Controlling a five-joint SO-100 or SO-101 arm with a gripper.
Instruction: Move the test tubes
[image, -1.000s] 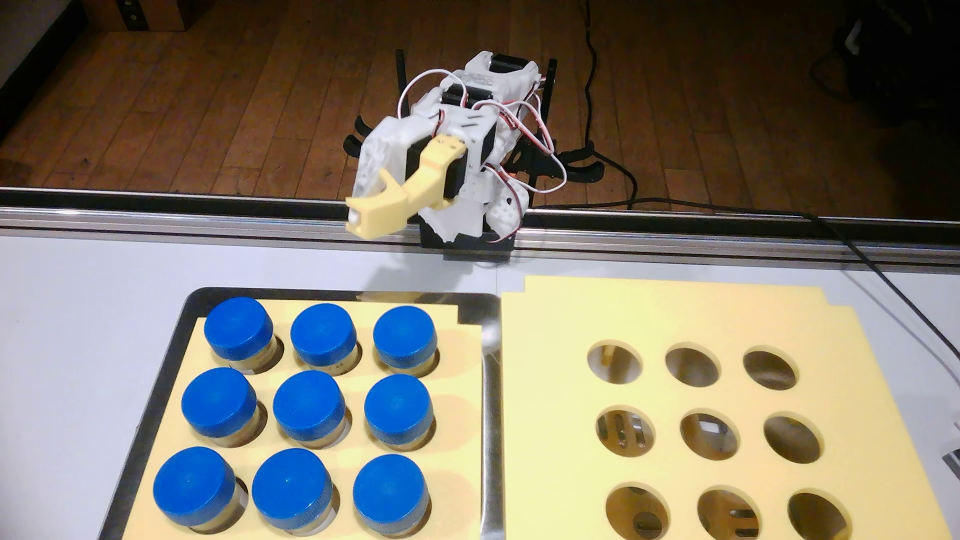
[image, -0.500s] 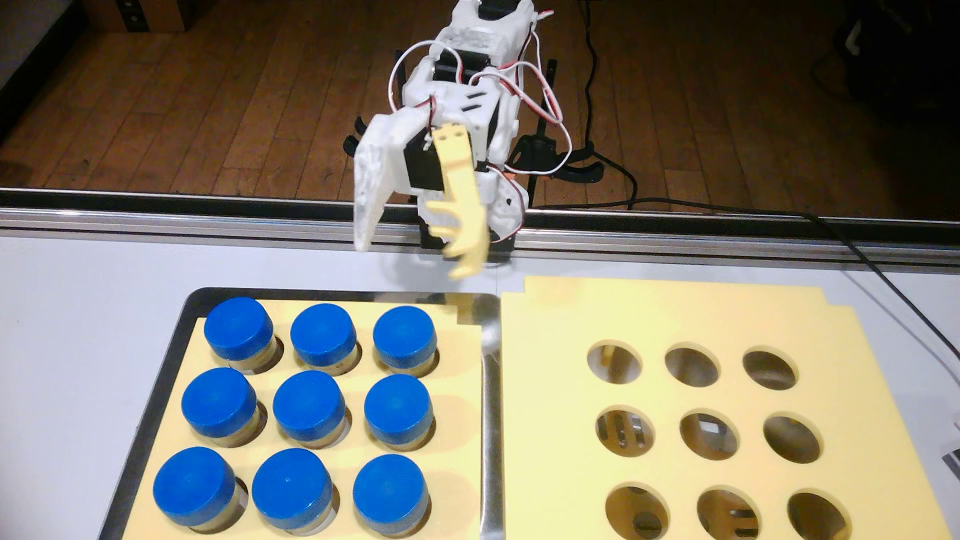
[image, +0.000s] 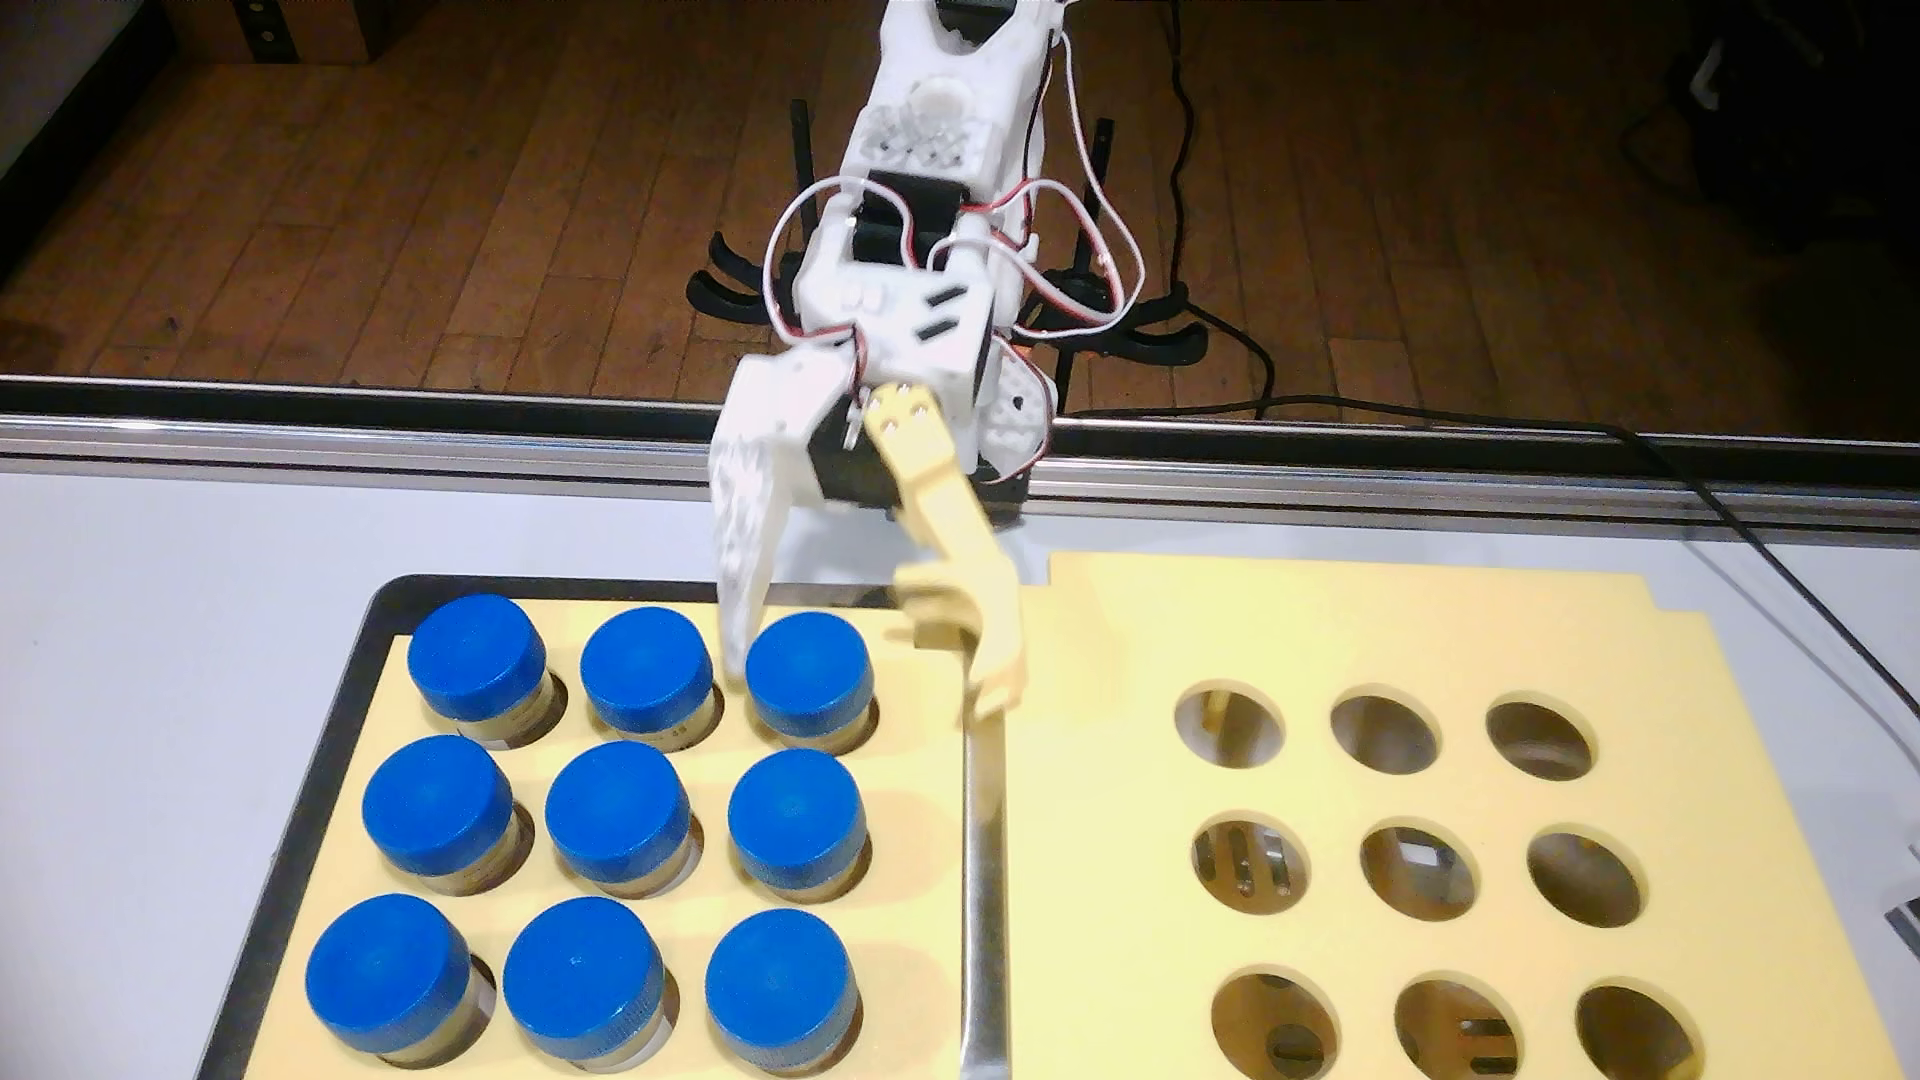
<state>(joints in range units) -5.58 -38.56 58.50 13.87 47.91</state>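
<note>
I have the jaws (image: 864, 680) spread wide over the back row of the left foam block (image: 914, 831), holding nothing. The white finger reaches down on the left in the fixed view, its tip in the gap between the back-middle vial (image: 646, 670) and the back-right vial (image: 808, 680). The yellow finger hangs to the right of that same vial, its tip near the metal rim of the tray (image: 982, 883) that carries the block.

So the back-right vial sits between my two fingers, and that is what the next move turns on. It stands upright in its hole, long axis vertical, blue cap up, so I judge the grip has to come across the cap from the sides. The white tip looks very close to the cap or touching it, I cannot tell which; the yellow tip is clearly apart from it, so the vial lies off-centre, toward the white finger.

All nine test tubes (image: 618, 820) are seated in the left block, three rows of three, none lifted. The right foam block (image: 1351, 644) shows nine open holes, and rests on the tabletop (image: 156, 623) just beside the tray.

My worry is the white finger nudging the back-middle vial as I close.
</note>
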